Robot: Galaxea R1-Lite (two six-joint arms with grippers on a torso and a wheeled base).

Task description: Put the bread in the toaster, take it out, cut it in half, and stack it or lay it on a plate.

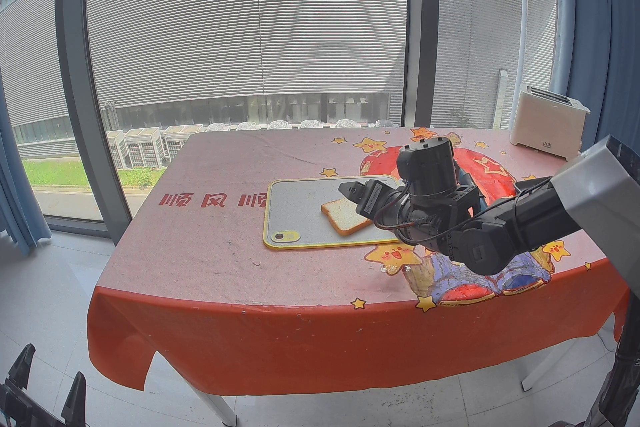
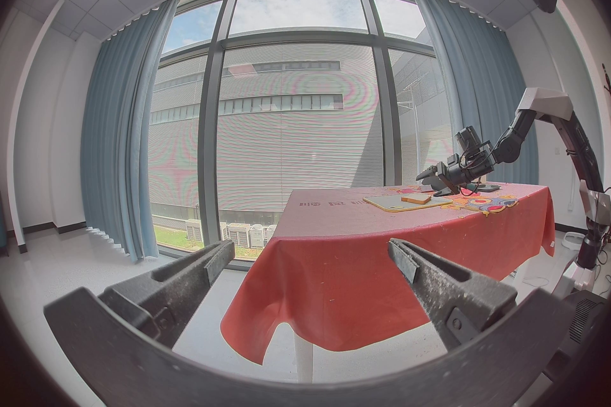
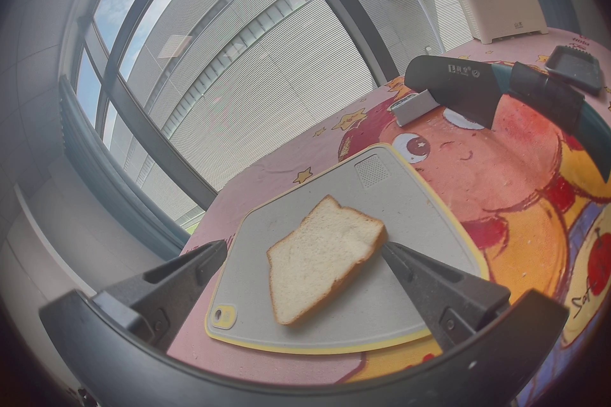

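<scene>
A slice of white bread [image 1: 342, 217] [image 3: 321, 255] lies flat on the grey, yellow-rimmed cutting board [image 1: 300, 208] [image 3: 394, 198]. My right gripper [image 1: 350, 189] [image 3: 302, 249] hovers low over the slice, open, with one finger on each side of it. The white toaster [image 1: 548, 121] [image 3: 503, 7] stands at the table's far right corner. A black-bladed knife [image 3: 455, 87] rests beyond the board. My left gripper [image 2: 305, 255] [image 1: 50, 375] is open and holds nothing, low beside the table's front left. From there the bread [image 2: 417, 198] looks far off.
A small dark tray [image 3: 576, 65] sits on the red tablecloth [image 1: 200, 261] near the toaster. Large windows stand behind the table. The cloth left of the board is bare.
</scene>
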